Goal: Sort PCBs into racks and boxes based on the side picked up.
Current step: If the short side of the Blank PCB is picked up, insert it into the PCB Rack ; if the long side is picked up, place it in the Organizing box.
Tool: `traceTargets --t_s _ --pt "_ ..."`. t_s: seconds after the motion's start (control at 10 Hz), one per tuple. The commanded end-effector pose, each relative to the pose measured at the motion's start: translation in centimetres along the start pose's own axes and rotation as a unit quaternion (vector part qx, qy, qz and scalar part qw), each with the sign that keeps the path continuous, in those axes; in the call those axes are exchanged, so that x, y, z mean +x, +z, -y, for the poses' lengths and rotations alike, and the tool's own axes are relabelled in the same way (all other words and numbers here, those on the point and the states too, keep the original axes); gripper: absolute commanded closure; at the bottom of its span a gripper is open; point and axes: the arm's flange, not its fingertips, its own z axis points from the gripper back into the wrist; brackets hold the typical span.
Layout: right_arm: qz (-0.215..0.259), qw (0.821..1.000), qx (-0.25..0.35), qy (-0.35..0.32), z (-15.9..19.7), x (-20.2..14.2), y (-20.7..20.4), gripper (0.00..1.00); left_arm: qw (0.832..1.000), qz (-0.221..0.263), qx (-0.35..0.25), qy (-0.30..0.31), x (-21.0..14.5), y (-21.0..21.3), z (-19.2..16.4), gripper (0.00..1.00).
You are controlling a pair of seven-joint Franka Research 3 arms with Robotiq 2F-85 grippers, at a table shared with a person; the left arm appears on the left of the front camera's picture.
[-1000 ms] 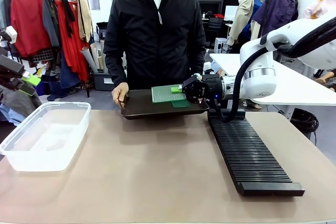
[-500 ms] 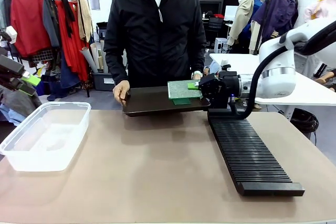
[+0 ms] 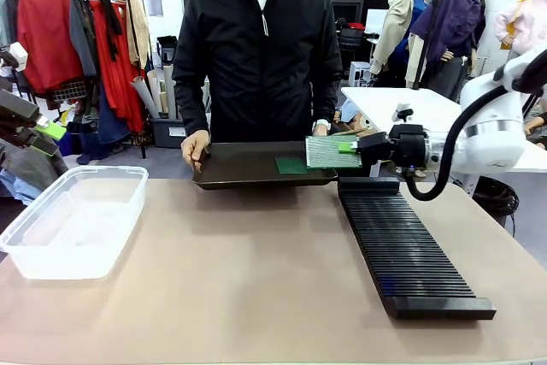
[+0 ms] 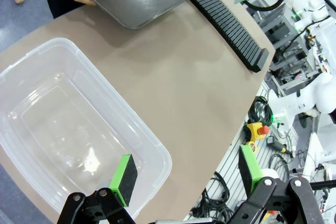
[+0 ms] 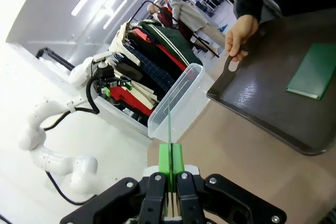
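Early days here: the slotted rack (image 3: 410,254) and the clear tub (image 3: 73,220) on the desk (image 3: 256,288) both look empty, so I'd say nothing's sorted yet. The right end effector (image 3: 352,150) is clamped on one PCB (image 3: 326,152), dotted face toward the camera, up in the air near the rack's far end. A second PCB (image 3: 291,165), dark side up, lies on the tray (image 3: 239,173) the person holds. The left end effector (image 4: 186,174) hangs wide open above the tub.

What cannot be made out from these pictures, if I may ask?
- Right wrist view: held PCB stands edge-on in the right gripper; its faces are hidden.
- Front view: that PCB covers the tray's right end.
- Left wrist view: the box is cut by the left edge.
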Motion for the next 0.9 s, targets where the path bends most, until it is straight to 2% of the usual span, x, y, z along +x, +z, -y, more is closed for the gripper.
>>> traceTargets --t_s 0.0,0.2,0.4,0.8 --pt "-0.006 0.998 0.010 0.069 -0.6 -1.1 2.0 1.00 1.000 0.001 -0.003 0.000 0.0 0.0 0.0 0.00" --pt "-0.034 0.995 -0.001 0.092 -0.1 -1.3 4.0 1.00 1.000 0.001 -0.003 0.000 0.0 0.0 0.0 0.00" --pt "-0.042 0.992 -0.005 0.118 0.9 -1.0 6.1 1.00 1.000 0.001 -0.003 0.000 0.0 0.0 0.0 0.00" --pt "-0.011 0.989 0.017 0.148 2.6 -2.5 9.9 1.00 1.000 0.001 -0.003 0.000 0.0 0.0 0.0 0.00"
